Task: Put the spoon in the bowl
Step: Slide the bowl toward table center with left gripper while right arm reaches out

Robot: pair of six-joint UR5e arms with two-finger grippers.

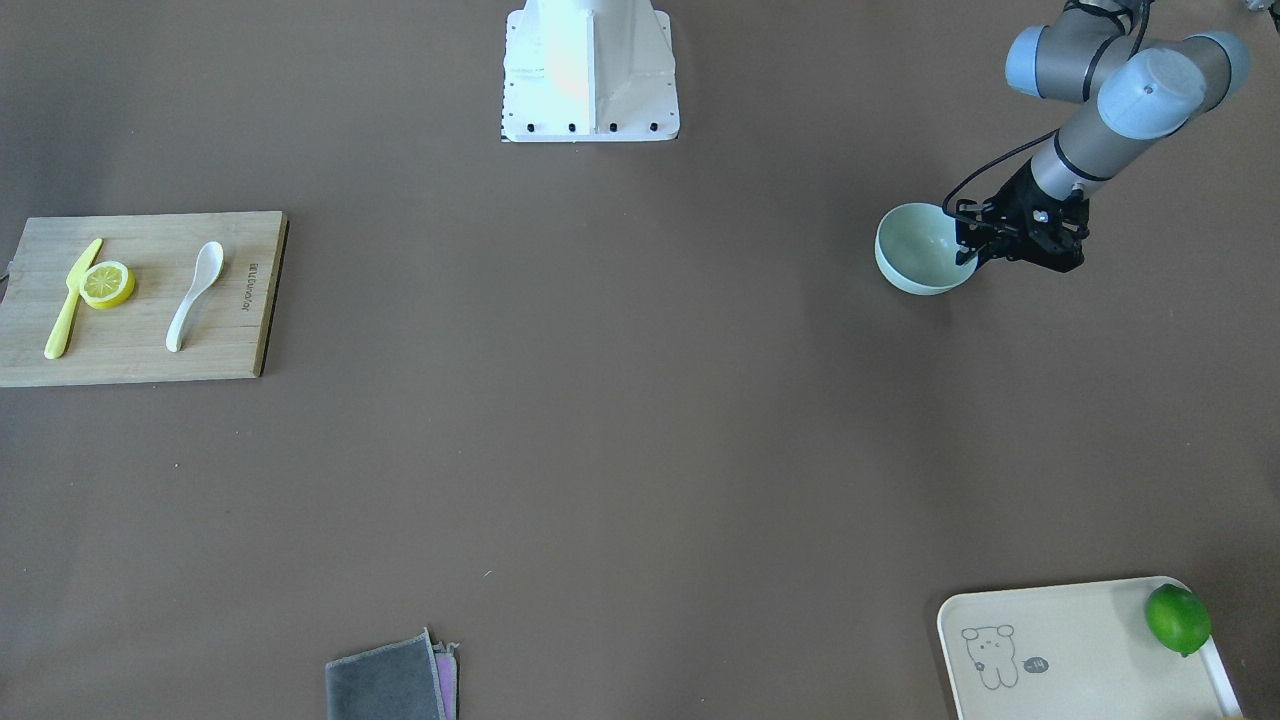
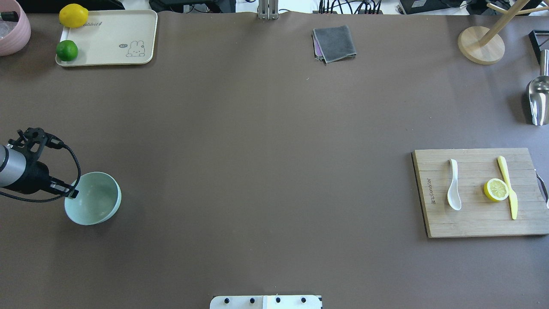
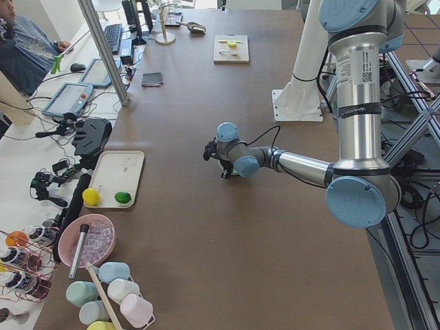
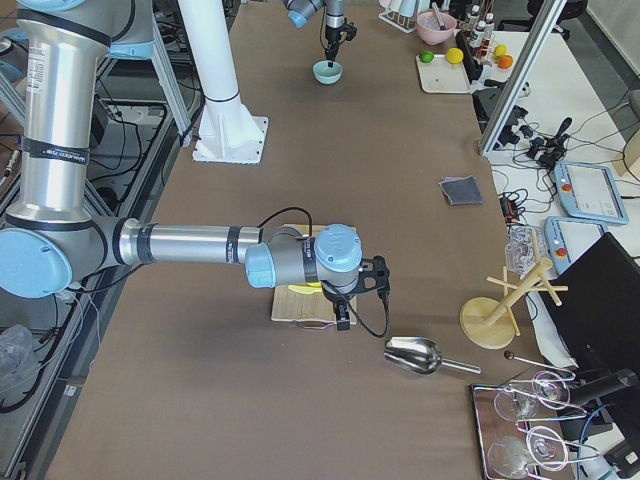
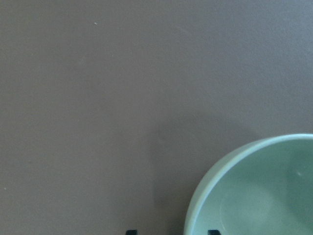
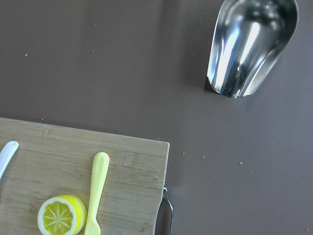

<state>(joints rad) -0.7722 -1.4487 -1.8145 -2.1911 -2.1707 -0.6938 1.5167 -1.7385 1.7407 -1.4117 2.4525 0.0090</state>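
Mint bowl (image 2: 96,201): left gripper (image 1: 966,257) astride rim, fingers apart, unclamped. Spoon (image 2: 453,185) well apart from bowl, untouched. Right gripper (image 4: 343,318) width: cannot tell. I'd judge bowl grip next.

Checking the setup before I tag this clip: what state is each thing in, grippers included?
bowl: upright, empty, on the table.
spoon: lying flat on the cutting board, not in the bowl.
left gripper: closing, jaws astride the bowl's rim.
right gripper: near the cutting board; cannot tell whether open or shut.
lemon slice: cut face up, beside the yellow knife.
cloth: folded.
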